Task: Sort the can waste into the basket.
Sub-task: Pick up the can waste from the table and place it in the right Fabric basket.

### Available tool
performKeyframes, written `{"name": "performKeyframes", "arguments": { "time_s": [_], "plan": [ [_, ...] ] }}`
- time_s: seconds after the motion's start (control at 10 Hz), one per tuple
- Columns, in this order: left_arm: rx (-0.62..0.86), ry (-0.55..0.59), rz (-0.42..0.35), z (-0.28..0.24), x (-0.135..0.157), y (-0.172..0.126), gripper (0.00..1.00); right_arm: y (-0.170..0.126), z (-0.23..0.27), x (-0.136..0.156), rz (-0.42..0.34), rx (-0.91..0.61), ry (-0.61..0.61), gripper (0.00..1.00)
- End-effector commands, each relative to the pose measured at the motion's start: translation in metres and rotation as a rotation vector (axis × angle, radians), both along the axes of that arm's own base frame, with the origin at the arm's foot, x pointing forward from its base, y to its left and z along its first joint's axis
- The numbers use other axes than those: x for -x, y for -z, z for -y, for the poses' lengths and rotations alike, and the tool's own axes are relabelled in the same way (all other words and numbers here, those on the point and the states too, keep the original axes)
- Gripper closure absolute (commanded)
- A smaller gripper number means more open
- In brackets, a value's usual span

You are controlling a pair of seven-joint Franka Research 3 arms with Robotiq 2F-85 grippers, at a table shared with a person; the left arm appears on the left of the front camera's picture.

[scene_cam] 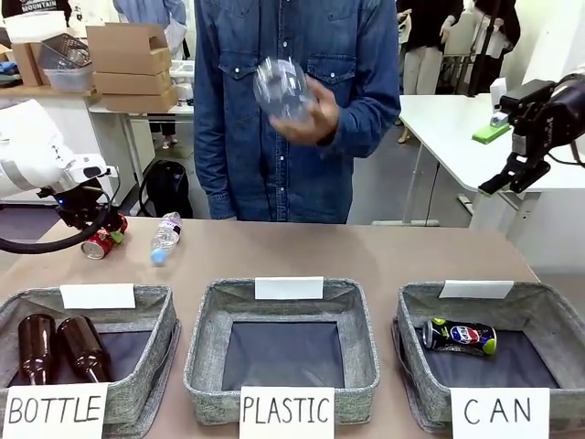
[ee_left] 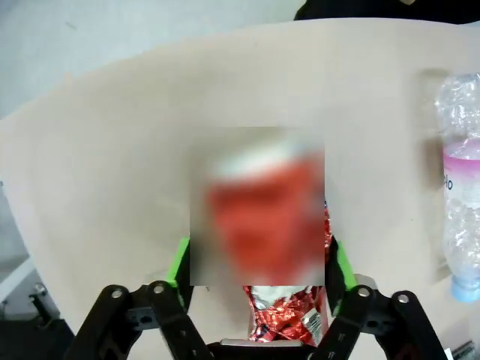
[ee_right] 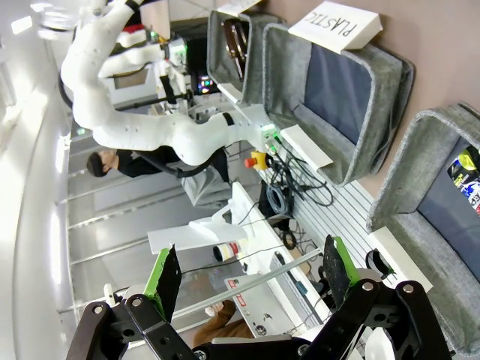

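Your CAN basket (scene_cam: pixel 416 315) holds 1 blue can (scene_cam: pixel 460 336); the BOTTLE basket (scene_cam: pixel 155 315), 2 brown bottles (scene_cam: pixel 82 347). Left jaws are closing on the red can (ee_left: pixel 289 311); right jaws stand wide apart.

I count three grey fabric baskets in a row along the desk's near edge: the BOTTLE basket (scene_cam: pixel 157 304) at the left corner, the PLASTIC basket (scene_cam: pixel 205 340) in the middle and the CAN basket (scene_cam: pixel 550 307) at the right corner. They carry three lettered signs (scene_cam: pixel 287 413) and three blank cards (scene_cam: pixel 289 288). Two brown glass bottles (scene_cam: pixel 37 346) (scene_cam: pixel 84 347) lie in the BOTTLE basket. There are two cans: the red can (scene_cam: pixel 97 244) near the desk's far left corner and the blue can (scene_cam: pixel 459 337) in the CAN basket. There are two clear plastic bottles: the lying bottle (scene_cam: pixel 165 238) beside the red can and the held bottle (scene_cam: pixel 281 89) in one person's hand (scene_cam: pixel 322 115) beyond the far edge.
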State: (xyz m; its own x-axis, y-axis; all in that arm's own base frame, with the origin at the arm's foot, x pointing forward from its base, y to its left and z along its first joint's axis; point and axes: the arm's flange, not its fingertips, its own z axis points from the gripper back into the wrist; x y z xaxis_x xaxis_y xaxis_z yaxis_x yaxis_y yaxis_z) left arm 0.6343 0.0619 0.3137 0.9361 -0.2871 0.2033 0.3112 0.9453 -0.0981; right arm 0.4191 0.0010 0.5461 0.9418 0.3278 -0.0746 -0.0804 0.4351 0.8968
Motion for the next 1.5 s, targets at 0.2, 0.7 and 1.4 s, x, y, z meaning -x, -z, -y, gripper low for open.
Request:
{"name": "performKeyframes", "arguments": {
  "time_s": [0.2, 0.7, 1.4],
  "plan": [
    [-0.003, 0.017, -0.007, -0.003, -0.004, -0.002, 1.0, -0.002, 0.003, -0.001, 0.015, -0.003, -0.015, 0.0],
    [0.001, 0.005, -0.017, -0.004, -0.001, -0.005, 1.0, -0.002, 0.003, -0.001, 0.015, -0.003, -0.015, 0.0],
    [0.15, 0.477, 0.203, -0.018, 0.195, -0.154, 1.0, -0.002, 0.003, -0.001, 0.015, -0.003, -0.015, 0.0]
  ]
}}
